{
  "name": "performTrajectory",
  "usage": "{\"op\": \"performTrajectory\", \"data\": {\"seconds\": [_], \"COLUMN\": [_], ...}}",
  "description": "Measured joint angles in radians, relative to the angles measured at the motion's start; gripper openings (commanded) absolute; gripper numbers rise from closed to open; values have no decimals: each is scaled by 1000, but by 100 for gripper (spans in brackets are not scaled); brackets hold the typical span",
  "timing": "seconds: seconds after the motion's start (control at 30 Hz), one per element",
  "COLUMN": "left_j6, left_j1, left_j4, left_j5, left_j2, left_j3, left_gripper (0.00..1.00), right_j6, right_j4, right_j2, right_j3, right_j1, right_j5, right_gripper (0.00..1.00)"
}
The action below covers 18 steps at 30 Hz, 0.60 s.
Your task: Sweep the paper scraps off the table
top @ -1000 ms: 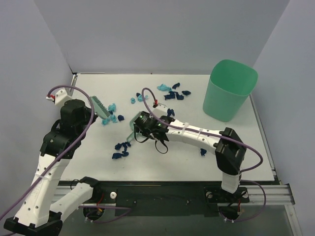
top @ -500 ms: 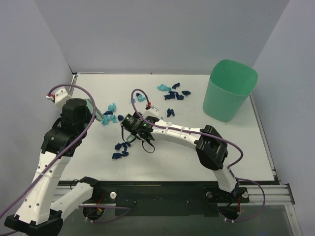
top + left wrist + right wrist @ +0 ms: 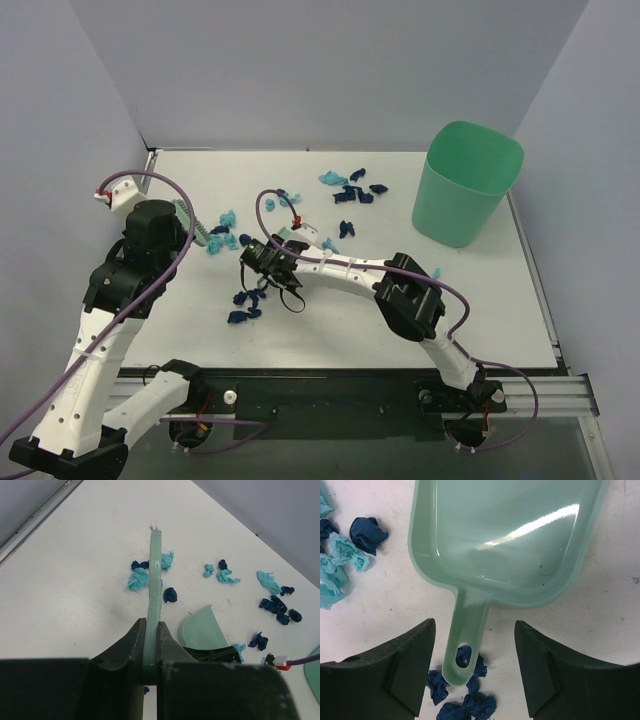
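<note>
Within the open right end effector (image 3: 473, 627) lies the dustpan handle; left end effector (image 3: 151, 627) clamps the brush (image 3: 156, 570).

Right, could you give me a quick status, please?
Left fingers shut on brush. Right fingers open astride dustpan handle. Scraps scattered on table, some under handle.

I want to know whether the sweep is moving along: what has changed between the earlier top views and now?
The right arm swung leftward across the table. The right claw stands open astride the dustpan handle, not gripping it. The left claw, shut on the brush, turned slightly, tucking the brush closer to its arm. The bin and paper scraps stayed put.
</note>
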Motion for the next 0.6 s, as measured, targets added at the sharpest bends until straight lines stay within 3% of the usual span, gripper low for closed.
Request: {"op": "performTrajectory", "data": {"seconds": [0.27, 0.6], "left_j6": [11, 12], "left_j1": [0, 0], "left_j4": [1, 4], "left_j5": [4, 3], "left_j2": [0, 11], "left_j3": [0, 0], "left_gripper": [0, 0], "right_j6": [-3, -13], "right_j4": [-7, -14], "right_j2": [7, 52], "right_j3": [15, 44], "right_j1": [1, 15], "right_j5": [8, -2], "right_gripper": [59, 51]}}
